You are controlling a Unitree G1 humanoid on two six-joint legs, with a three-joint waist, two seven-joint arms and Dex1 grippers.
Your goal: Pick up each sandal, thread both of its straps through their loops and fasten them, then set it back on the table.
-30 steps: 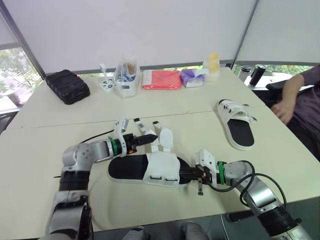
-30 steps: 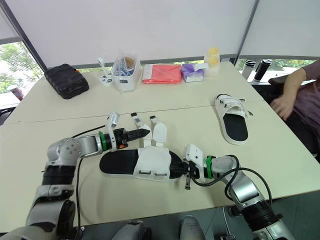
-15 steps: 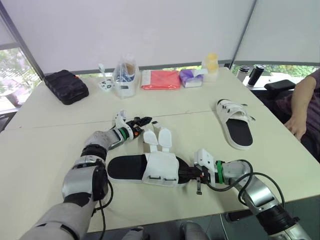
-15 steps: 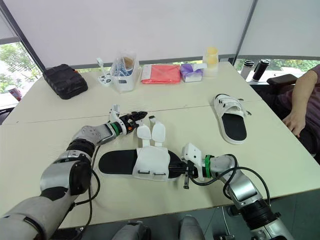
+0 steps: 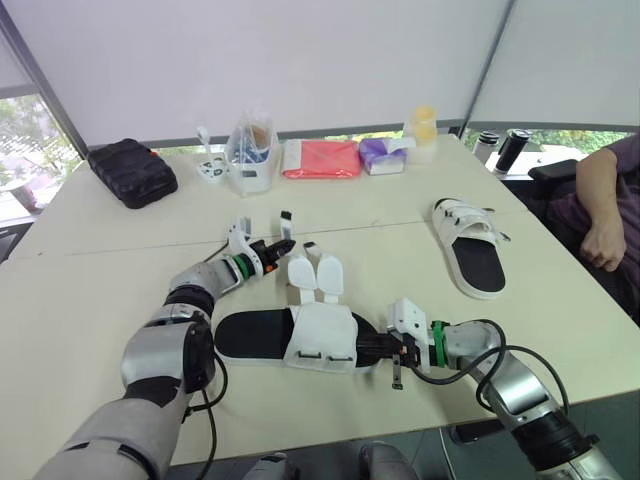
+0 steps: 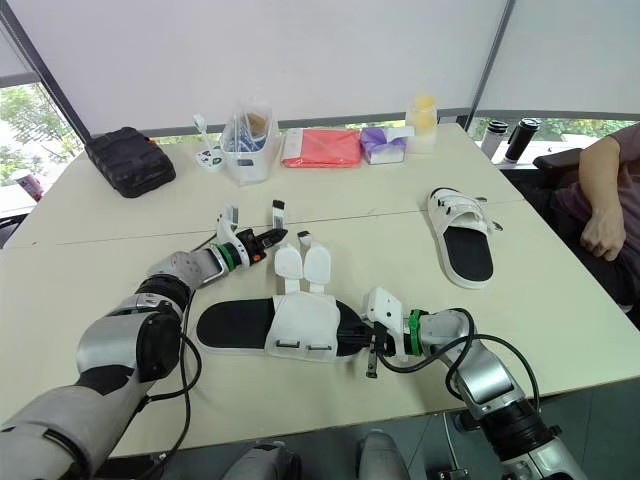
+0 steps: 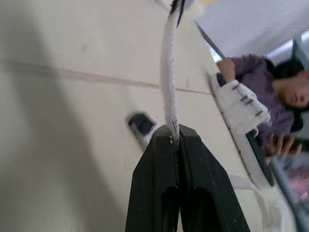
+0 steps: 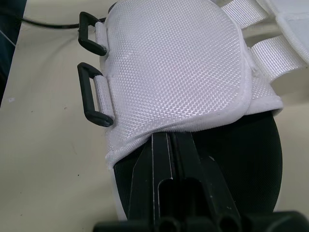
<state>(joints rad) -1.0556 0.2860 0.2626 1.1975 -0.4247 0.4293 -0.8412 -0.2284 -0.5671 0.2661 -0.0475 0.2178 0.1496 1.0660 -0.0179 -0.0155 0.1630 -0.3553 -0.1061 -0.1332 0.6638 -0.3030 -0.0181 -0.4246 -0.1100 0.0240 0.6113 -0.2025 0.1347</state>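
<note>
Gripper status, head views: the left gripper (image 5: 272,248) is clenched on a thin white strap (image 5: 285,222), whose dark-tipped free end stands upright above it. The right gripper (image 5: 378,349) is clamped on the right-hand end of the near sandal (image 5: 290,338), which lies flat at the front of the smooth cream bench (image 5: 90,300). This sandal has a black footbed (image 5: 248,333), a white mesh upper (image 5: 325,335) and two rounded flaps (image 5: 318,275) laid open. The far sandal (image 5: 472,250) lies well apart to the right. A black case (image 5: 133,172), a clear container (image 5: 252,150) and a red pouch (image 5: 322,158) line the far edge below white blinds (image 5: 300,60). A person (image 5: 605,200) sits at the right.

Left wrist view: black fingers (image 7: 154,183) are pressed together on the woven strap, seen edge-on.

Right wrist view: the right gripper is shut on the black footbed, at the edge of the coarse-weave upper. Two black rectangular loops (image 8: 94,94) stand unthreaded, and flat webbing straps (image 8: 282,48) run off the opposite side.
</note>
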